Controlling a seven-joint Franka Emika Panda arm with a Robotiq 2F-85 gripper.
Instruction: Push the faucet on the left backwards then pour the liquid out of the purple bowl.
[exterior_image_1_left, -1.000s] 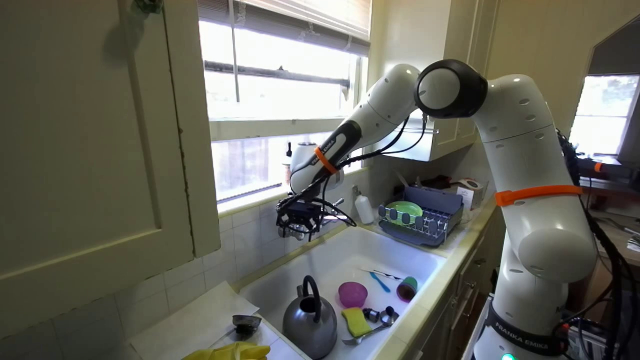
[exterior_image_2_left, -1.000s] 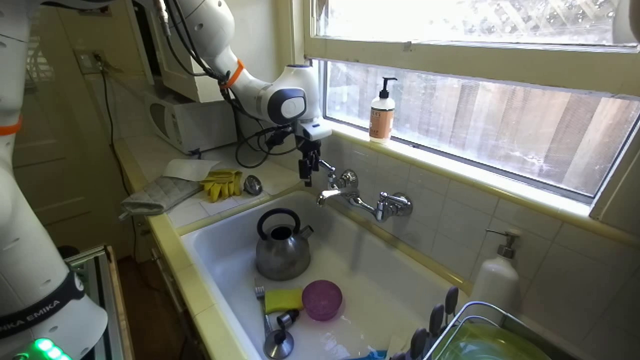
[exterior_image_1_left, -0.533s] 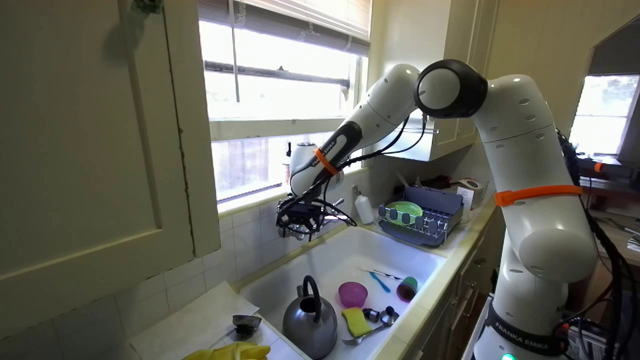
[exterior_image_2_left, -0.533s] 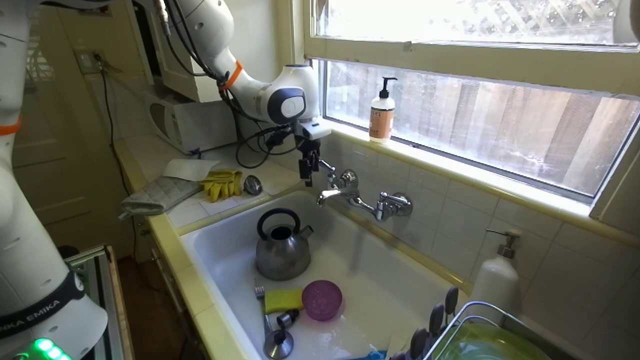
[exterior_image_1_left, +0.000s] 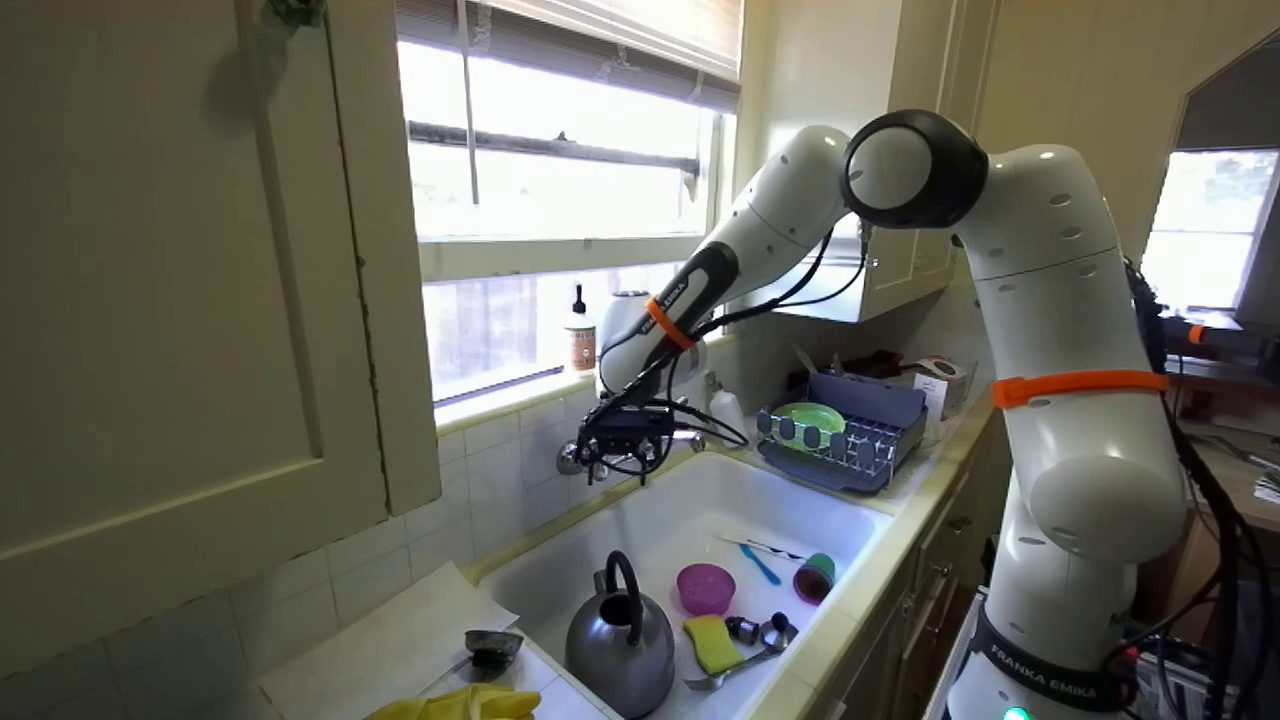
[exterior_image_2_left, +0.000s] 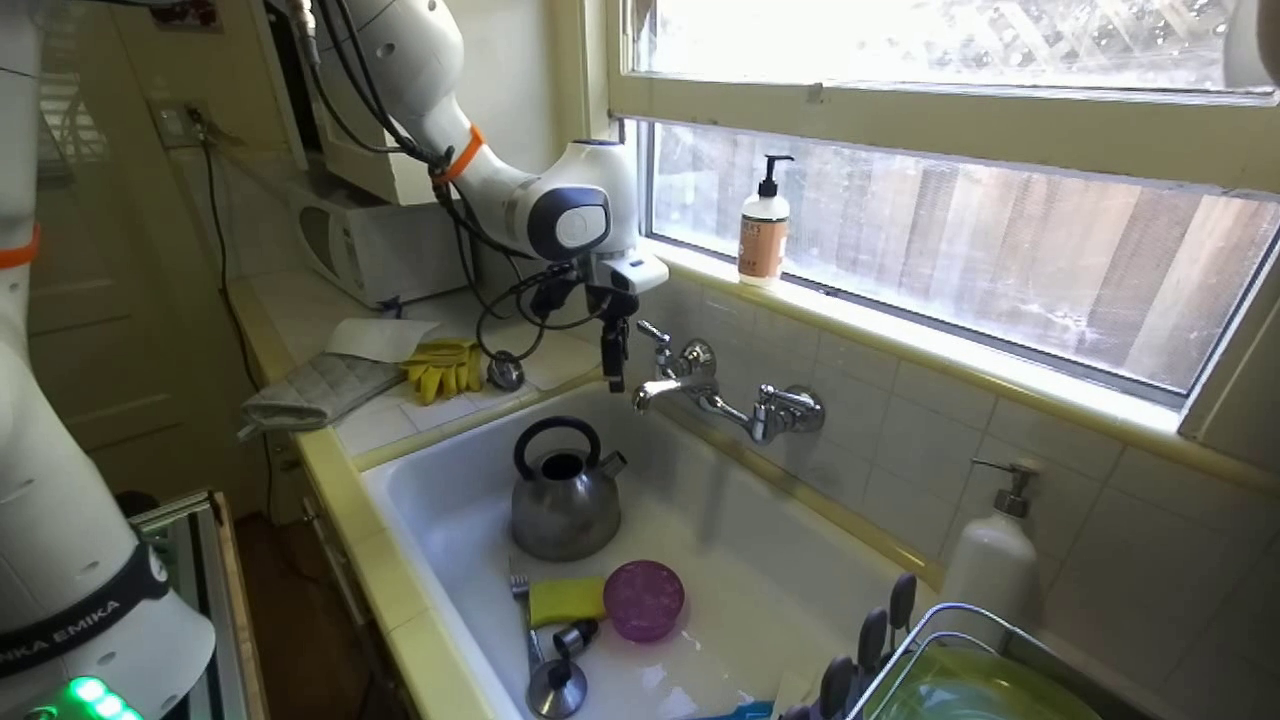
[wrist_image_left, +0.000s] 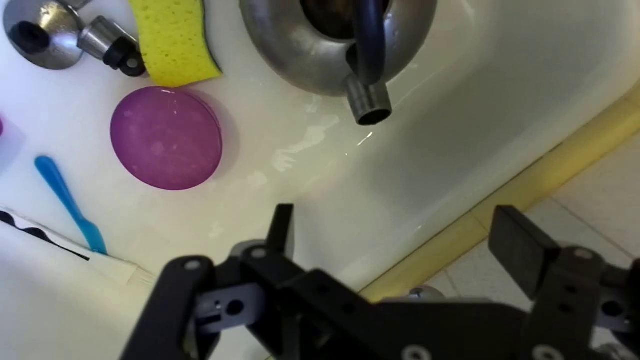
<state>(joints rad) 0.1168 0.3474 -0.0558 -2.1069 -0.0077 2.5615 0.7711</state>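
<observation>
The silver faucet (exterior_image_2_left: 690, 385) is on the tiled wall above the sink, with a lever handle (exterior_image_2_left: 655, 335) on its left. In an exterior view it is partly hidden behind my hand (exterior_image_1_left: 570, 458). My gripper (exterior_image_2_left: 614, 370) hangs beside the left handle, with a small gap seen between them. In the wrist view the gripper (wrist_image_left: 397, 225) has its fingers wide apart with nothing between them. The purple bowl (exterior_image_2_left: 645, 600) sits in the sink, touching or close to the sponge; it also shows in an exterior view (exterior_image_1_left: 705, 589) and the wrist view (wrist_image_left: 167, 138). Its contents are unclear.
A grey kettle (exterior_image_2_left: 566, 505) stands in the sink below my gripper. A yellow sponge (exterior_image_2_left: 567, 601), funnel (exterior_image_2_left: 557, 688) and blue utensil (wrist_image_left: 70, 200) lie in the sink. A soap bottle (exterior_image_2_left: 764, 235) is on the windowsill. A dish rack (exterior_image_1_left: 850, 430) stands beyond the sink.
In the last half second my hand has shifted slightly, right in an exterior view, and its fingers sit lower. The soap bottle on the sill is now uncovered. Faucet and bowl look unmoved.
</observation>
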